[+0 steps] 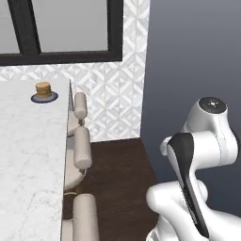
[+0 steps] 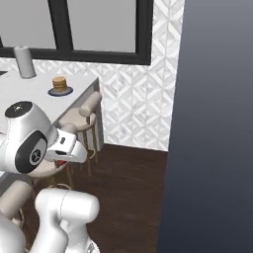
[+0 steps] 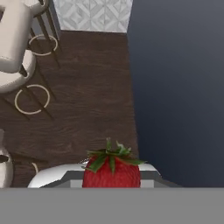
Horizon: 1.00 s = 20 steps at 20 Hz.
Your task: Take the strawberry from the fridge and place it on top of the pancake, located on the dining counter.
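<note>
The strawberry (image 3: 111,173), bright red with a green leafy cap, sits at the bottom of the hand view, and my gripper (image 3: 111,177) is shut on it; the fruit hides the fingertips. In the right base view a speck of red strawberry (image 2: 60,162) shows under the white hand, low beside the stools. The pancake (image 1: 43,88) (image 2: 60,82) is a tan stack on a blue-rimmed plate (image 1: 44,98) (image 2: 60,91) at the far corner of the white marble dining counter (image 1: 28,155) (image 2: 29,91), well ahead of the hand. The fridge's dark grey side (image 1: 197,56) (image 2: 217,123) (image 3: 179,87) rises on the right.
Beige cushioned stools (image 1: 82,148) (image 2: 81,116) (image 3: 13,43) line the counter's near edge. A grey cylinder (image 2: 24,62) stands on the counter by the black-framed window. Dark wooden floor (image 1: 122,174) (image 3: 87,87) lies between the stools and the fridge, ending at a patterned white wall.
</note>
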Motion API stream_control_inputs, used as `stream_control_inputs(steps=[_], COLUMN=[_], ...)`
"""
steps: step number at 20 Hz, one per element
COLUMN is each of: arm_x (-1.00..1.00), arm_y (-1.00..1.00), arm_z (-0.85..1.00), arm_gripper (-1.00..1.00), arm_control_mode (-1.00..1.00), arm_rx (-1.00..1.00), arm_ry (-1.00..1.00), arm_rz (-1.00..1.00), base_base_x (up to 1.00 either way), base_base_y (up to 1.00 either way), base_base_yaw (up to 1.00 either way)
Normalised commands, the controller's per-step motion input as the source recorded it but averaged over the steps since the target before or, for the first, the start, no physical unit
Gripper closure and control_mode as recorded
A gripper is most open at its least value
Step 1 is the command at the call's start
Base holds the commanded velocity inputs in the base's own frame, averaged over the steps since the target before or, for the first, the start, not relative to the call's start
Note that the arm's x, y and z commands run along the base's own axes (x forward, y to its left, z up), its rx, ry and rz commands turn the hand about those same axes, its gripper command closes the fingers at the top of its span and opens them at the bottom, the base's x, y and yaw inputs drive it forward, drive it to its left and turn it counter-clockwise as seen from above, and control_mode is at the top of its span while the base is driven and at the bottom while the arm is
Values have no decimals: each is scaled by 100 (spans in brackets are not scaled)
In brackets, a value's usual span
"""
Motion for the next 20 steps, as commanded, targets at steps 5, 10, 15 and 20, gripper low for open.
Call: stream_control_inputs(steps=[5,10,15,20], arm_x=[0,0,0,0], arm_y=[0,0,0,0], arm_z=[0,0,0,0], arm_gripper=[100,100,100,100], arm_control_mode=[100,100,100,100], arm_rx=[0,0,0,0], arm_ry=[0,0,0,0], arm_rz=[0,0,0,0], base_base_x=[100,100,100,98], base_base_y=[-43,-69,-86,-46], base_base_yaw=[48,45,48,74])
